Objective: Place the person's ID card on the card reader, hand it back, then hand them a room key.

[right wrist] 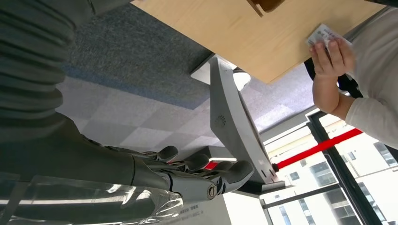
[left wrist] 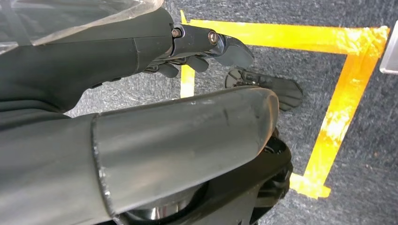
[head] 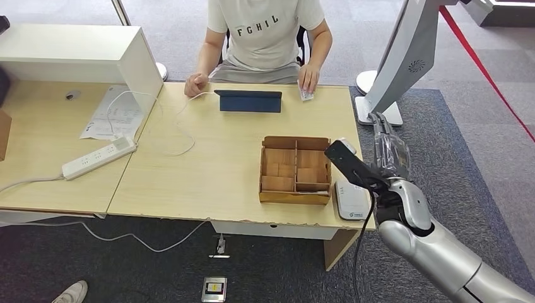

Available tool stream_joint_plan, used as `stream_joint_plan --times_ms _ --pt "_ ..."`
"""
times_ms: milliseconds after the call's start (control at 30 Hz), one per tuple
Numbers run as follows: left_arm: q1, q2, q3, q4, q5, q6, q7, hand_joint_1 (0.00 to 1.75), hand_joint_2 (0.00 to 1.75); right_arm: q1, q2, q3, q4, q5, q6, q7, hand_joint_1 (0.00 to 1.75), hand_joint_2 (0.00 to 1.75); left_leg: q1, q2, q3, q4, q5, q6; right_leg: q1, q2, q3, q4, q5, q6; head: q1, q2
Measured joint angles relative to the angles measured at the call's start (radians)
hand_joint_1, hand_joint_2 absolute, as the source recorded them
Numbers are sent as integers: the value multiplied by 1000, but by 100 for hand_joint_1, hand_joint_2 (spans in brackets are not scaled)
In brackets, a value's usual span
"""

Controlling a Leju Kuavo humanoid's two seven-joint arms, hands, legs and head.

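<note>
Across the table sits a person whose hand (head: 308, 78) rests on the ID card (head: 306, 95) at the far edge; the card (right wrist: 322, 33) also shows under their fingers in the right wrist view. A white card reader (head: 351, 199) lies at the table's near right corner. Beside it stands a wooden compartment box (head: 295, 169). My right hand (head: 387, 149), plastic-wrapped, hovers just past the table's right edge above the reader, fingers (right wrist: 187, 164) stretched out and holding nothing. My left hand (left wrist: 202, 49) hangs over the carpet, holding nothing, fingers slightly bent.
A dark blue tablet stand (head: 250, 101) sits in front of the person. A power strip (head: 98, 158), cables and paper (head: 113, 113) lie to the left by a white cabinet (head: 82, 57). A white kiosk post (head: 404, 57) rises right of the table. Yellow tape (left wrist: 338, 112) marks the floor.
</note>
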Motion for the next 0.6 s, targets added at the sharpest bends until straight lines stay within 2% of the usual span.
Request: stream_joint_plan --times_ms 133,267,433,600 --pt "4 0 5 0 0 20 -4 0 0 112 -47 -27 -138 36 -36 7 0 175 0 0 0 0 0 0 0 0 0 0 0 0 0 0" --pt "6 -1 9 0 0 33 -16 0 0 203 -66 -46 -231 141 -46 11 0 175 0 0 0 0 0 0 0 0 0 0 0 0 0 0" --pt "6 -3 14 0 0 35 -25 0 0 270 -64 -58 -292 230 -33 4 0 175 0 0 0 0 0 0 0 0 0 0 0 0 0 0" --pt "5 -4 25 0 0 28 -26 0 0 286 -39 -50 -316 308 43 4 0 175 0 0 0 0 0 0 0 0 0 0 0 0 0 0"
